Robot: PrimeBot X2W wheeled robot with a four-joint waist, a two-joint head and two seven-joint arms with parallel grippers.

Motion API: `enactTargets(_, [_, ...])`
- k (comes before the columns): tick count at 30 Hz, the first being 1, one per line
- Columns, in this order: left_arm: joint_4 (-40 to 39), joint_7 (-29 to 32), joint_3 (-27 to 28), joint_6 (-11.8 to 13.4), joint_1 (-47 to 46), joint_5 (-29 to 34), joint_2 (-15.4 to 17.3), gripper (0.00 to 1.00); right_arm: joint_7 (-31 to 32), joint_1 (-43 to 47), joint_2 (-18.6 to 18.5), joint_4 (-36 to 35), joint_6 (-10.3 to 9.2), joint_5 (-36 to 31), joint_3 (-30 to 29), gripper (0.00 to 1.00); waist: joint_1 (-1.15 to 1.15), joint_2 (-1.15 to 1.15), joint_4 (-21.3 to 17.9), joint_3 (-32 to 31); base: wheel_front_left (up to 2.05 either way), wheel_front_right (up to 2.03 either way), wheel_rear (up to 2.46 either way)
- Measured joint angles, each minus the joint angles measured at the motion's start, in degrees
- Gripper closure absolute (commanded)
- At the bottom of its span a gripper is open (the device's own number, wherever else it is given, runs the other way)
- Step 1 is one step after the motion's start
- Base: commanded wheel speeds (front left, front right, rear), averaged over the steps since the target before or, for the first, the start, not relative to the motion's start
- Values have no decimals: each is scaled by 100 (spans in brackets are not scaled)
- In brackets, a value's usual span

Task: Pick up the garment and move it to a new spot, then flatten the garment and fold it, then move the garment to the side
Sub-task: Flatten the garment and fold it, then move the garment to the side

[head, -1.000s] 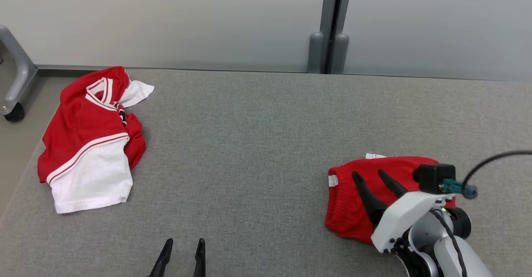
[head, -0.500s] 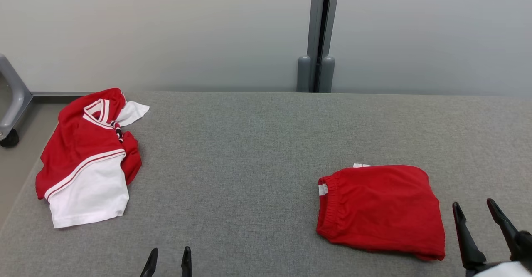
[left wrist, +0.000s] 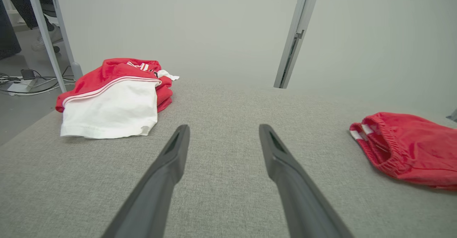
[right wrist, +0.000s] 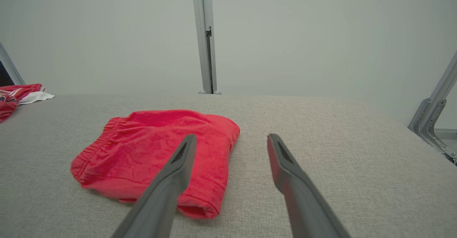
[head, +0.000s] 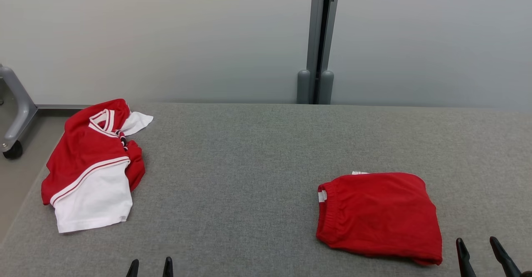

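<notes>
The garment, red shorts (head: 378,216) with an elastic waistband, lies folded and flat on the right part of the grey table (head: 249,164); it also appears in the left wrist view (left wrist: 410,148) and the right wrist view (right wrist: 157,148). My right gripper (head: 476,240) (right wrist: 232,137) is open and empty, just off the shorts' near right corner, not touching them. Open and empty too, my left gripper (head: 150,262) (left wrist: 224,128) hovers over bare table at the near edge, left of centre.
A crumpled red and white shirt (head: 91,164) (left wrist: 114,98) lies at the table's far left. A grey wheeled frame (head: 16,115) stands beyond that corner. A grey post (head: 318,40) splits the wall behind. A metal bracket (right wrist: 432,120) sits off the right end.
My right gripper has drawn back off the shorts to the lower right, leaving them folded on the table. The head camera has tilted up, so the whole picture has shifted.
</notes>
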Motion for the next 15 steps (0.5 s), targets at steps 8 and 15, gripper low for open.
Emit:
enactTargets(8, [-2, 0, 60, -25, 28, 14, -1, 0, -4, 69, 122, -60, 0, -5, 27, 0, 0, 0, 37, 1, 0, 0, 0])
enactTargets(15, [-27, 0, 10, -25, -22, 5, -1, 0, 232, -525, -131, 221, 0, 583, 463, 0, 0, 0, 68, 167, 0, 0, 0])
